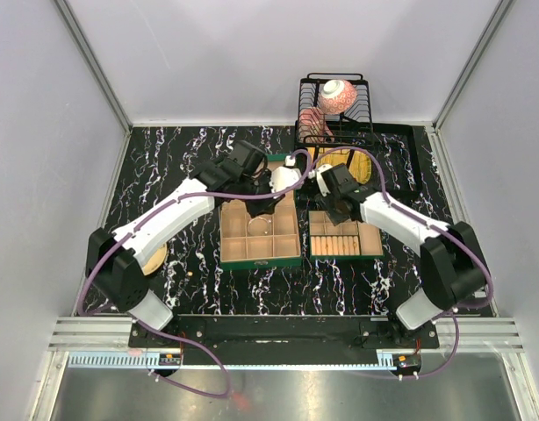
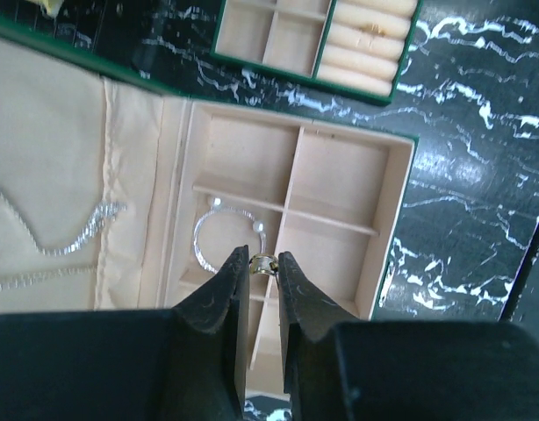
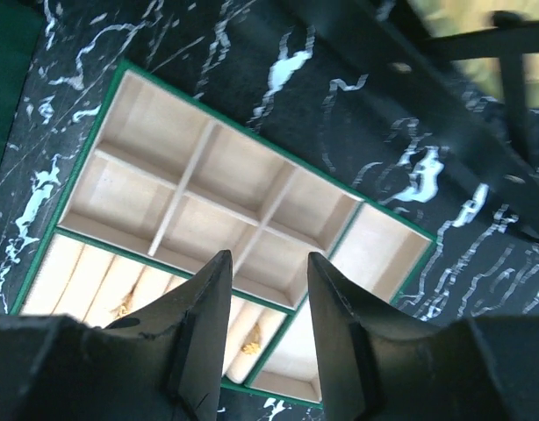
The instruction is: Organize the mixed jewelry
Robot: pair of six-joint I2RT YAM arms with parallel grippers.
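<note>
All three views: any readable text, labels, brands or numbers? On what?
No readable text in any view.
Green boxes, bowl: no print visible.
Small ring in the left claw: too small to show any marking.
Orange spot near the bottom edge of the top view: too small to read.

I see the table [image 1: 164,158] black with white marble veining, the boxes [image 1: 262,262] green outside and beige inside, the hoop [image 2: 199,246] and chain [image 2: 85,230] silvery, the tiny piece [image 2: 265,262] gold and silver.
</note>
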